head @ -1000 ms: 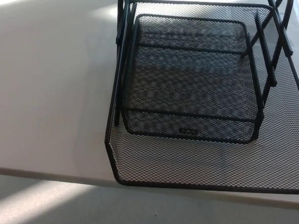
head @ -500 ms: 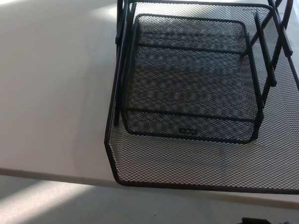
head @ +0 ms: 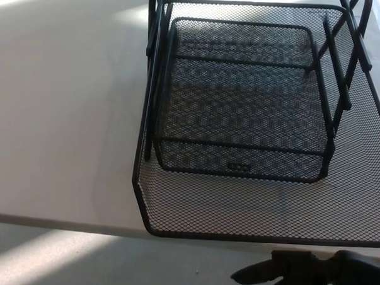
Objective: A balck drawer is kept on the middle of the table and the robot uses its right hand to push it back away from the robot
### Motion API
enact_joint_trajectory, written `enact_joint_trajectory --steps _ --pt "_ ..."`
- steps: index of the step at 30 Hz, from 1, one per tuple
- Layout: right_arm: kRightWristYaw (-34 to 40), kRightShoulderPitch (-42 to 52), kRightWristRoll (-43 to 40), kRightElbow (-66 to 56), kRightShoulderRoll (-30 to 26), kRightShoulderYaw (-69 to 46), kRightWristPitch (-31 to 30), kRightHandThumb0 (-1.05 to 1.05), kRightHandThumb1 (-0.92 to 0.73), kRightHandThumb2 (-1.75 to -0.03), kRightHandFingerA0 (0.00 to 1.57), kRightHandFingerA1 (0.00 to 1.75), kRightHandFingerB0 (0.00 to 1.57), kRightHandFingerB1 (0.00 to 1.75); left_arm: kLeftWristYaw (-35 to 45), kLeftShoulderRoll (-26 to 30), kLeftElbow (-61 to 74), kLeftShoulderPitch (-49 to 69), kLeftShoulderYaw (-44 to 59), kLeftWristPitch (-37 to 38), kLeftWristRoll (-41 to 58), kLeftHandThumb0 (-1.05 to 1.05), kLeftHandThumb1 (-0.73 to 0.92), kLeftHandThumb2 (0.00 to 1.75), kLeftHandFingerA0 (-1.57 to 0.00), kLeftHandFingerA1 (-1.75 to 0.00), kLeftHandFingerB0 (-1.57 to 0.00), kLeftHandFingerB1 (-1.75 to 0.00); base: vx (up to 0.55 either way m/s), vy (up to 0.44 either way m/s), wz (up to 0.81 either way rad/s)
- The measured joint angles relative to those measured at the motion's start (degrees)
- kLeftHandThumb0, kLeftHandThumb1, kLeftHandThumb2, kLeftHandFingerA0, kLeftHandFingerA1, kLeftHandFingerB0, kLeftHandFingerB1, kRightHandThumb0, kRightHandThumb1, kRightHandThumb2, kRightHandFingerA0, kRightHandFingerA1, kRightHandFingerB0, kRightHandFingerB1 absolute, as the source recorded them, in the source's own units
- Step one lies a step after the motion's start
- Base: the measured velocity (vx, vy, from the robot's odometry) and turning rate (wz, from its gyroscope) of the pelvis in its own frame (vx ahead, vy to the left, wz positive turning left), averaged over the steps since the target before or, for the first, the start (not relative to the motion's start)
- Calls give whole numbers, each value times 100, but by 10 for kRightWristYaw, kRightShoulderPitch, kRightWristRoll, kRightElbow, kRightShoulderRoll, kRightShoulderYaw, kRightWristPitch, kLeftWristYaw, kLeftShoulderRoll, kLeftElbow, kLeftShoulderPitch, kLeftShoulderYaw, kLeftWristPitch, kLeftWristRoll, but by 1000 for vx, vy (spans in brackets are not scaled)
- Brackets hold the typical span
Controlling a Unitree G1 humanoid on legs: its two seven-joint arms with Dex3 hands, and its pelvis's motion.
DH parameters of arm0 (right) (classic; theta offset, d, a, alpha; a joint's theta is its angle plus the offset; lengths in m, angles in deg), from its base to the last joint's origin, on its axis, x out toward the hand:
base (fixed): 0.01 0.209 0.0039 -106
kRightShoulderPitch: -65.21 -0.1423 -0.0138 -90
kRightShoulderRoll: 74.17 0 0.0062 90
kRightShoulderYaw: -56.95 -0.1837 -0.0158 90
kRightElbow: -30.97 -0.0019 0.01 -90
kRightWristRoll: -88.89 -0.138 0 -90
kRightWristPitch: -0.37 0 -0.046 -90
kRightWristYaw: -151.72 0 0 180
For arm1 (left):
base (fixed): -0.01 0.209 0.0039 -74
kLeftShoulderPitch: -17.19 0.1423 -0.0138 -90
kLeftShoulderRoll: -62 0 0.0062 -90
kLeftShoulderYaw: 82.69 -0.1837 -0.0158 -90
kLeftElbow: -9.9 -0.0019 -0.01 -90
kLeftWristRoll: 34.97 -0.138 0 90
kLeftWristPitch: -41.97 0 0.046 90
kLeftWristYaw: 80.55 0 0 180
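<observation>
From my feed I count one black mesh drawer (head: 263,209), pulled out toward the bottom of the frame, its front edge overhanging the near edge of the table (head: 65,112). Above it sits one black mesh tray (head: 242,107) on a wire frame (head: 153,84), with upright rods on the left and right sides. The whole organizer fills the centre and right of the picture and runs off the top and right edges.

I see one hand, the right hand (head: 297,278), at the lower right of the frame, just below the drawer's front rim and apart from it. Its fingers (head: 253,274) are spread and point toward picture left, and it has hold of nothing. My left hand does not show anywhere.

The table is a plain white surface taking up the left half and upper part of the frame, with bright patches of light in the upper left. Below its near edge, a pale floor (head: 78,257) runs along the bottom, crossed by a band of light at lower left.
</observation>
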Motion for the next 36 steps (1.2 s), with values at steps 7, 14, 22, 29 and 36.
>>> enact_joint_trajectory --steps 7,14,22,29,36 --pt "-33 -56 -52 -47 -6 20 -25 -65 -63 -101 36 55 17 44 0 0 0 0 0 0 0 -58 75 62 -43 -37 -30 -32 0 0 0" --pt "-66 -115 -104 -88 -19 42 -58 -65 -64 -101 35 55 18 44 0 0 0 0 0 0 0 -57 75 62 -43 -37 -31 -32 0 0 0" --pt "-105 -192 -160 -106 -29 67 -104 -63 -79 -64 32 36 27 31 0 0 0 0 0 2 0 -56 75 62 -43 -36 -31 -32 0 0 0" --pt "-153 -288 -194 -64 -28 113 -161 -64 -80 -64 32 37 25 31 0 0 -2 -1 0 5 0 -56 75 62 -40 -35 -31 -31 0 0 0" --pt "-186 -362 -201 -2 -22 157 -215 -66 -76 -64 34 36 25 30 1 0 -2 -1 -1 5 -1 -57 75 62 -40 -36 -29 -31 0 0 0"
